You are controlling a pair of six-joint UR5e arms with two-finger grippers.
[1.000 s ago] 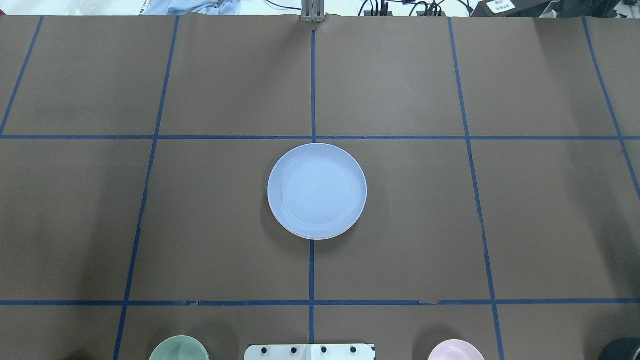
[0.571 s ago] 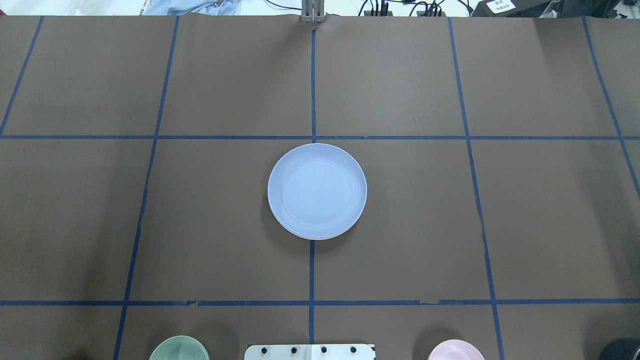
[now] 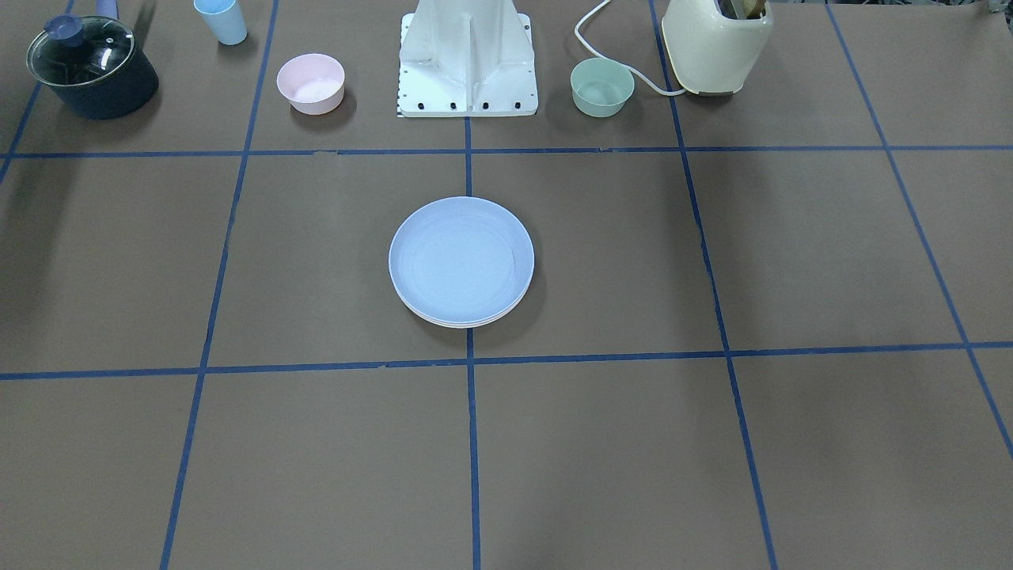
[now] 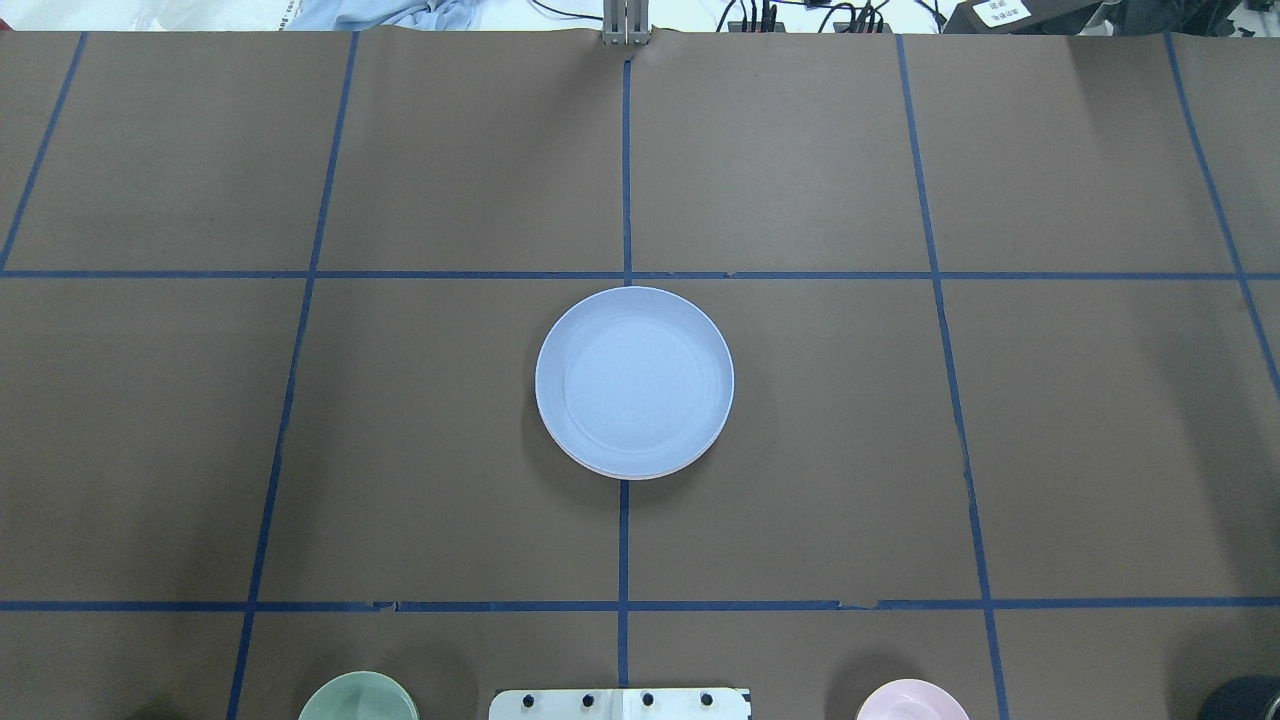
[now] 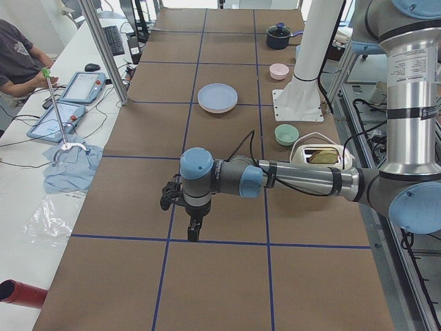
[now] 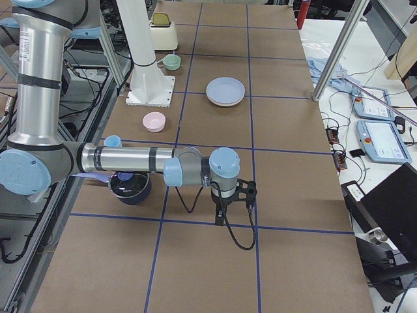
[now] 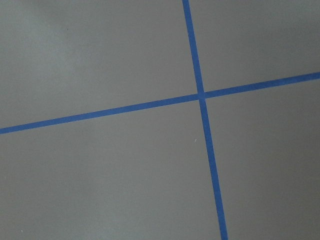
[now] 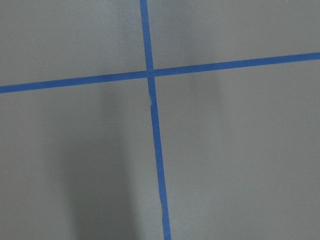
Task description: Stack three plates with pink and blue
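Note:
The light blue plate (image 4: 634, 380) lies at the table's centre on top of a stack, also seen in the front-facing view (image 3: 460, 260). Only thin pale rims (image 3: 463, 324) of the plates under it show at its edge, pinkish in the overhead view (image 4: 625, 475). The pink and cream plates are otherwise hidden beneath it. My left gripper (image 5: 194, 231) hangs over a tape crossing far from the stack, seen only in the left side view. My right gripper (image 6: 221, 217) hangs likewise at the other end. I cannot tell whether either is open or shut.
Along the robot's side stand a small pink bowl (image 3: 310, 81), a green bowl (image 3: 602, 86), a light blue cup (image 3: 221, 20), a dark pot with a glass lid (image 3: 91, 66), a cream toaster (image 3: 716, 43) and the robot's white base (image 3: 468, 59).

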